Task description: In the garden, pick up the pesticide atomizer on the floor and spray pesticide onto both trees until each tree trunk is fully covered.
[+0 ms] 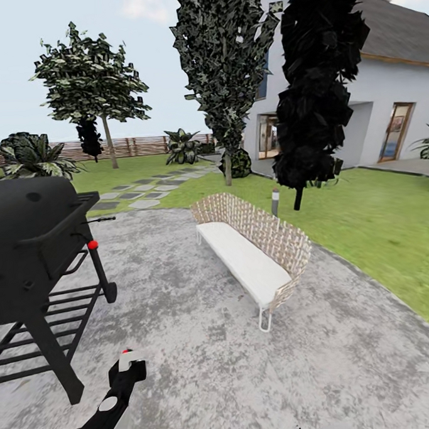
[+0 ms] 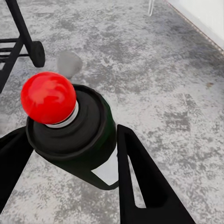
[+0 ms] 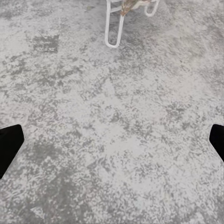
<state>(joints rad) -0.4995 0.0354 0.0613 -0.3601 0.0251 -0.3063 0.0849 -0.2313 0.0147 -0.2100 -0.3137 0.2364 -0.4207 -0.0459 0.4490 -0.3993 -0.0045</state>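
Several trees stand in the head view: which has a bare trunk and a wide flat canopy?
The tree far left by the fence; the two central ones are narrow columns, foliage almost to the ground.

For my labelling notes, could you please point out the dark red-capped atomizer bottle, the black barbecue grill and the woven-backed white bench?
Atomizer bottle [image 2: 74,135]: left wrist view, dark shoulder.
Barbecue grill [image 1: 27,243]: head view, lid.
Bench [image 1: 245,260]: head view, seat cushion.

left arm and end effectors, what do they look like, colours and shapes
The left arm is glossy black with a round white patch and a pale grey panel along one side. The left end effector has two flat, matte black tapered fingers. The right end effector's fingertips are plain black too.
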